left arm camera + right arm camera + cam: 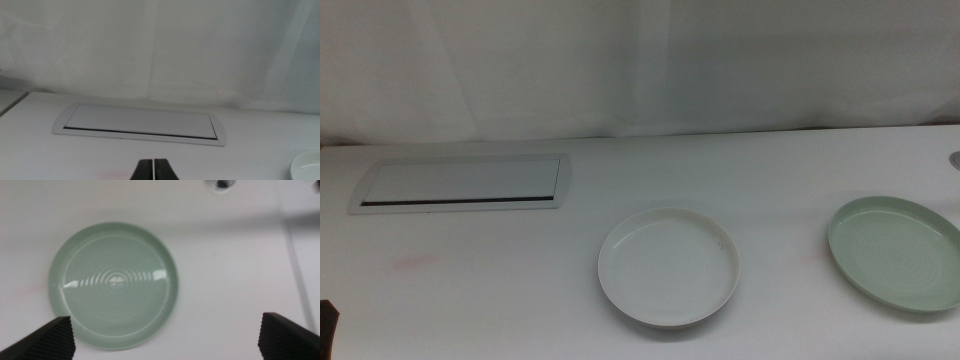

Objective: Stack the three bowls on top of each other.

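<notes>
1. Bowls seen on the white table [520, 300]: a cream-white bowl [669, 267] near the middle front; a pale green bowl [897, 252] well apart from it at the right edge, partly cut off; neither is stacked.
2. Grey bowl: only a small grey sliver is seen at the far right edge, too little to identify.
3. Right gripper [165, 336]: held above the rim of the green bowl; jaws spread wide, nothing between them.
4. Left gripper [153, 170]: jaws pressed together, empty; pointed at the flat white panel [463, 184] with its dark slot, at the table's back left.
</notes>
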